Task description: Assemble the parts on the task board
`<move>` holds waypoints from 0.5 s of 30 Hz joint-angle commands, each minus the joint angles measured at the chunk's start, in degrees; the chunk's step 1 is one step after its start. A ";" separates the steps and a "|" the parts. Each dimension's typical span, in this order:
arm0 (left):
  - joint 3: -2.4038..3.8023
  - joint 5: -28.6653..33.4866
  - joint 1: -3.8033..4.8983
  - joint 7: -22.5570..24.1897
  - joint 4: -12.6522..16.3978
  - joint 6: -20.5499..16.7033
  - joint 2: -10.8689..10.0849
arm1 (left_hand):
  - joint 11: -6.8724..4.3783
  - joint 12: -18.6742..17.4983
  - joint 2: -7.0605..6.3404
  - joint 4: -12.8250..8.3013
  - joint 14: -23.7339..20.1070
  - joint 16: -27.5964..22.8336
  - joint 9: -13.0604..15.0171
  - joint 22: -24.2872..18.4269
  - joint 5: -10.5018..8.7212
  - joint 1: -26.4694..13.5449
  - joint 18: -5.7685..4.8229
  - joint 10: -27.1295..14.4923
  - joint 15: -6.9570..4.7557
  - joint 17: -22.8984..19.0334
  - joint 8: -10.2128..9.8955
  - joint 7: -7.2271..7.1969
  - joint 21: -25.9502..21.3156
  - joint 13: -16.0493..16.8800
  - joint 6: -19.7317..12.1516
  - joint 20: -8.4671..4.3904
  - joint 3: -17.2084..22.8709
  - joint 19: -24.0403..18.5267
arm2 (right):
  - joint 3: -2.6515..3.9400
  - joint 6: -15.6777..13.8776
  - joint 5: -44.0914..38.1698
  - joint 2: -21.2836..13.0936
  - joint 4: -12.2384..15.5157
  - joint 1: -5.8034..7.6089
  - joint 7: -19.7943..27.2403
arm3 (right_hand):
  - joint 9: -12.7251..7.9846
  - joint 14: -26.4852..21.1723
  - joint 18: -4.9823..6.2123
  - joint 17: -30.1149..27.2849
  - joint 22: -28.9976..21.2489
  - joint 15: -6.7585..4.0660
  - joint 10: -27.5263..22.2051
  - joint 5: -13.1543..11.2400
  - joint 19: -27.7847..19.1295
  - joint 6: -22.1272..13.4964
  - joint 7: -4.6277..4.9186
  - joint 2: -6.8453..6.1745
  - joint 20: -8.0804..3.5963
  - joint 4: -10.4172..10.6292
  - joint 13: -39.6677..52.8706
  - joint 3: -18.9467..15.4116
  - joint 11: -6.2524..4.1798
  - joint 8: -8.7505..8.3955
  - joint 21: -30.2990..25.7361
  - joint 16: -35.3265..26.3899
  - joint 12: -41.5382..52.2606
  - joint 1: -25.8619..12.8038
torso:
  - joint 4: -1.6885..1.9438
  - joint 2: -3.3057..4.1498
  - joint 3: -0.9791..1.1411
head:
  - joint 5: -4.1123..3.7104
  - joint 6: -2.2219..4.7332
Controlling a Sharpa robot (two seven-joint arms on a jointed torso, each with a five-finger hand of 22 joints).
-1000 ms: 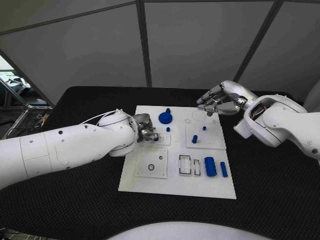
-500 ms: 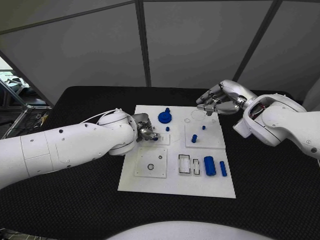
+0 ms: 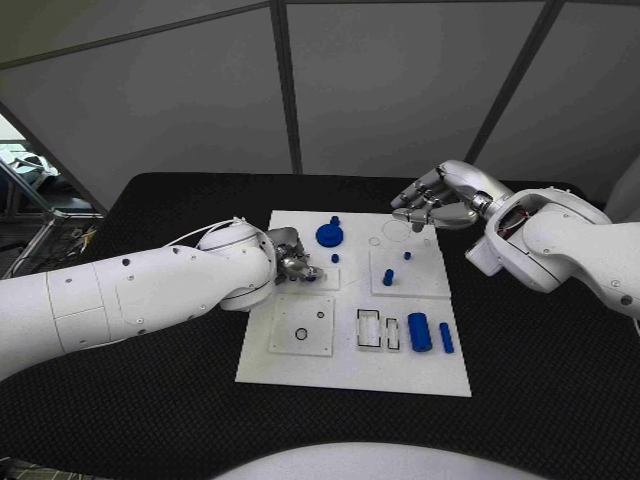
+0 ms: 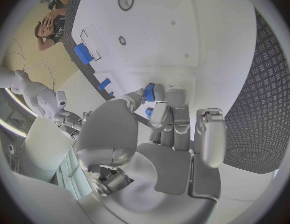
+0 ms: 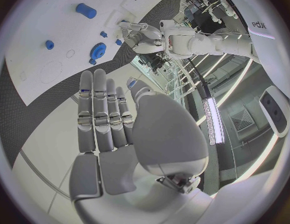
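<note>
Two white robot arms over a white task board [image 3: 352, 372] on the black table [image 3: 551, 400].

The left hand [image 3: 293, 262] hovers over the board's left part, its fingers [image 4: 159, 115] pinching a small blue part [image 4: 149, 92]. The right hand [image 3: 433, 205] hovers over the far right corner, fingers straight, holding nothing. A round blue gear [image 3: 330, 235], blue cylinder [image 3: 420, 333] and blue pegs [image 3: 388, 277] sit on the board.
</note>
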 commanded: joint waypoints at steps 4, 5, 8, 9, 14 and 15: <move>-0.05 0.45 -0.06 -0.62 -0.24 0.23 0.30 | 0.01 0.32 0.44 1.36 -0.02 -0.26 0.03 14.36 -0.19 -0.92 -3.78 0.04 -0.37 0.11 -0.26 0.01 0.38 0.20 0.44 -0.27 -2.51 5.72 | 0.05 0.26 -0.12 -0.03 0.08 0.13 0.28 | -0.04 0.09 0.19 0.10 -0.08 0.22 0.04 0.37 0.43 0.01 0.34 -0.06 -0.12 0.33 -0.10 -0.20 0.24 -0.32 -0.27 -0.25 -0.25 -0.61 | 0.00 0.02 0.00 | -0.12 0.07; -0.05 0.45 -0.06 -0.64 -0.26 0.21 0.33 | 0.02 0.35 0.49 1.64 -0.01 -0.26 0.03 14.41 -0.18 -1.03 -3.79 0.06 -0.37 0.12 -0.27 0.01 0.42 0.22 0.45 -0.27 -2.94 5.75 | 0.05 0.27 -0.12 -0.04 0.09 0.13 0.28 | -0.04 0.09 0.19 0.10 -0.08 0.22 0.04 0.37 0.43 0.01 0.34 -0.06 -0.12 0.33 -0.10 -0.20 0.24 -0.32 -0.27 -0.25 -0.25 -0.61 | 0.02 0.04 0.01 | -0.16 0.07; -0.05 0.45 -0.06 -0.68 -0.39 0.10 0.43 | 0.02 0.35 0.68 2.48 0.00 -0.29 0.03 14.41 -0.15 -1.28 -3.79 0.06 -0.37 0.14 -0.31 0.01 0.41 0.23 0.49 -0.26 -4.13 5.75 | 0.05 0.32 -0.12 -0.10 0.11 0.13 0.22 | -0.04 0.09 0.19 0.10 -0.08 0.22 0.04 0.37 0.43 0.01 0.34 -0.06 -0.12 0.33 -0.10 -0.20 0.24 -0.32 -0.27 -0.25 -0.25 -0.61 | 0.00 0.06 0.00 | -0.15 0.05; -0.05 0.45 -0.06 -0.69 -0.45 0.05 0.46 | 0.02 0.36 0.76 2.78 0.00 -0.29 0.02 14.39 -0.13 -1.33 -3.79 0.06 -0.37 0.15 -0.33 0.01 0.40 0.23 0.50 -0.27 -4.53 5.74 | 0.05 0.33 -0.12 -0.11 0.11 0.13 0.20 | -0.04 0.10 0.20 0.11 -0.09 0.22 0.04 0.38 0.44 0.01 0.34 -0.06 -0.12 0.35 -0.11 -0.20 0.23 -0.32 -0.28 -0.26 -0.25 -0.63 | 0.00 0.04 -0.02 | -0.17 0.07; -0.04 0.45 -0.06 -0.83 -0.69 -0.06 0.62 | -0.02 0.46 0.87 4.26 0.02 -0.32 0.06 14.51 -0.09 -1.72 -3.82 0.12 -0.39 0.20 -0.29 -0.05 0.48 0.34 0.64 -0.27 -6.37 5.80 | 0.05 0.33 -0.12 -0.16 0.16 0.13 0.15 | -0.04 0.11 0.20 0.13 -0.12 0.22 0.04 0.41 0.46 0.00 0.34 -0.07 -0.12 0.39 -0.12 -0.23 0.24 -0.33 -0.32 -0.28 -0.25 -0.69 | 0.01 0.06 0.00 | -0.24 0.10; -0.04 0.45 -0.05 -0.87 -0.75 -0.05 0.66 | -0.03 0.51 0.83 4.56 0.02 -0.32 0.08 14.53 -0.08 -1.77 -3.82 0.15 -0.40 0.21 -0.27 -0.07 0.49 0.38 0.67 -0.28 -6.79 5.81 | 0.05 0.33 -0.13 -0.17 0.17 0.13 0.15 | -0.04 0.11 0.20 0.13 -0.12 0.22 0.04 0.41 0.46 0.00 0.34 -0.07 -0.12 0.39 -0.12 -0.23 0.24 -0.33 -0.32 -0.28 -0.25 -0.69 | 0.01 0.06 0.00 | -0.24 0.10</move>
